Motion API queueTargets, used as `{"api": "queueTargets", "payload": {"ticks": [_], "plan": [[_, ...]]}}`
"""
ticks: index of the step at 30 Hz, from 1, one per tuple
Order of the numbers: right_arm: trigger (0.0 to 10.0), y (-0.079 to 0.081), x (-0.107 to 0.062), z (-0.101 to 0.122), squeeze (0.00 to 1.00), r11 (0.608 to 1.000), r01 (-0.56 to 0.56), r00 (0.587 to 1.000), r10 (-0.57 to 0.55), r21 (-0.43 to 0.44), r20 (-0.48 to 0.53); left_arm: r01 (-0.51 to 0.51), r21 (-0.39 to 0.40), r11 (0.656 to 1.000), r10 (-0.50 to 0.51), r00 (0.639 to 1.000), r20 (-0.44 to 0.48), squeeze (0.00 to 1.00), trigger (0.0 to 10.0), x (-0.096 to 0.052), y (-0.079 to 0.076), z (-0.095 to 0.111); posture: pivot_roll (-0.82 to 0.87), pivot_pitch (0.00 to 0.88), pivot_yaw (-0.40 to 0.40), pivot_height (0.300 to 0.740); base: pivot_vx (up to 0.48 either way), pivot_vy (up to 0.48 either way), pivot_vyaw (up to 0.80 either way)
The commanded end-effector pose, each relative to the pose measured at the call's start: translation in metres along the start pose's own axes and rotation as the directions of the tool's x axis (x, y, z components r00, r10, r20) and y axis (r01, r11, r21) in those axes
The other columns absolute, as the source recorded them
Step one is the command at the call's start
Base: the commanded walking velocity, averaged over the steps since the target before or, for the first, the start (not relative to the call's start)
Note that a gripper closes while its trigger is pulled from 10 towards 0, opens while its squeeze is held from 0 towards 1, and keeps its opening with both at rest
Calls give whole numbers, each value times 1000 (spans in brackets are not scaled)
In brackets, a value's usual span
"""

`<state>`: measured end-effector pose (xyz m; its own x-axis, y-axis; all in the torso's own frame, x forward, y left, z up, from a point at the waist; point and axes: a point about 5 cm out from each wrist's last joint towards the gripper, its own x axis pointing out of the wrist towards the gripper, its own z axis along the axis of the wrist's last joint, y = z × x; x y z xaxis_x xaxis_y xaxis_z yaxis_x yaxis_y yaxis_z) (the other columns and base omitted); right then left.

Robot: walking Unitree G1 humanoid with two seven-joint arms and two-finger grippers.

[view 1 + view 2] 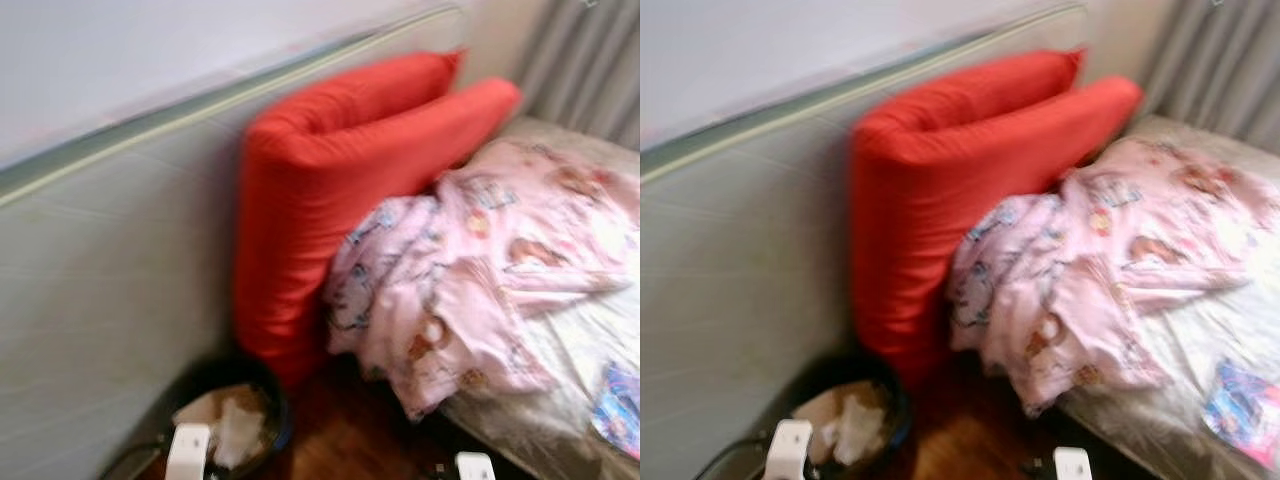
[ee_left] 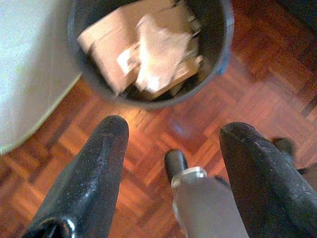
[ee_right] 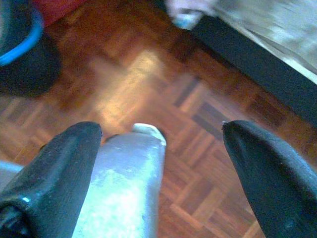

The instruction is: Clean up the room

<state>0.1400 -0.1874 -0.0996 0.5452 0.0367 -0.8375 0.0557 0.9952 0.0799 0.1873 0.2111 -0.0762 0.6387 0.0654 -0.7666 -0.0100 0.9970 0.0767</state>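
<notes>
A crumpled pink printed cloth (image 1: 480,290) lies on the bed's near corner and hangs over its edge. Behind it, a folded red cushion leans against the pale padded headboard (image 1: 110,290). A colourful packet (image 1: 620,405) lies on the mattress at the right edge. On the wooden floor beside the bed stands a dark round bin (image 1: 235,420) holding cardboard and crumpled paper (image 2: 153,54). My left gripper (image 2: 176,129) hangs open over the floor just short of the bin. My right gripper (image 3: 161,130) hangs open over the parquet near the bed's dark base, holding nothing.
Grey curtains (image 1: 590,60) hang at the back right. The mattress (image 1: 590,340) has a pale sheet. Parquet floor (image 1: 350,435) shows between bin and bed. A silver part of the robot's body (image 2: 208,208) shows between the left gripper's fingers. The picture is blurred.
</notes>
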Motion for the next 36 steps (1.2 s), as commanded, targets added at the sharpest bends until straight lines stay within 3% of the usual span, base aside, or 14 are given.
{"api": "queueTargets", "payload": {"ticks": [1, 14, 21, 36], "plan": [[10000, -7, -1, 0, 0, 1000, 17, 1000, -17, 6, 2, 18, -10, 1000, -18, 1000, -11, 0, 10000, 0, -7, -3, -14, 18, -16, 740, 0, -375, 0], [10000, -7, -1, 2, 0, 1000, 18, 1000, -18, 13, 4, 12, -20, 1000, -12, 1000, -11, 0, 10000, 0, -5, -2, -13, 45, -23, 740, 0, -374, 0], [10000, -9, -1, 1, 0, 1000, 20, 1000, -20, 13, -2, 7, -26, 1000, -7, 1000, -12, 0, 10000, 0, -4, -1, -13, 63, -25, 740, 0, -372, -644], [10000, -8, -1, 3, 0, 1000, 16, 1000, -16, 18, 17, 10, -26, 1000, -10, 1000, -3, 0, 10000, 1, -4, 2, -14, 81, -21, 740, 0, -370, 0]]}}
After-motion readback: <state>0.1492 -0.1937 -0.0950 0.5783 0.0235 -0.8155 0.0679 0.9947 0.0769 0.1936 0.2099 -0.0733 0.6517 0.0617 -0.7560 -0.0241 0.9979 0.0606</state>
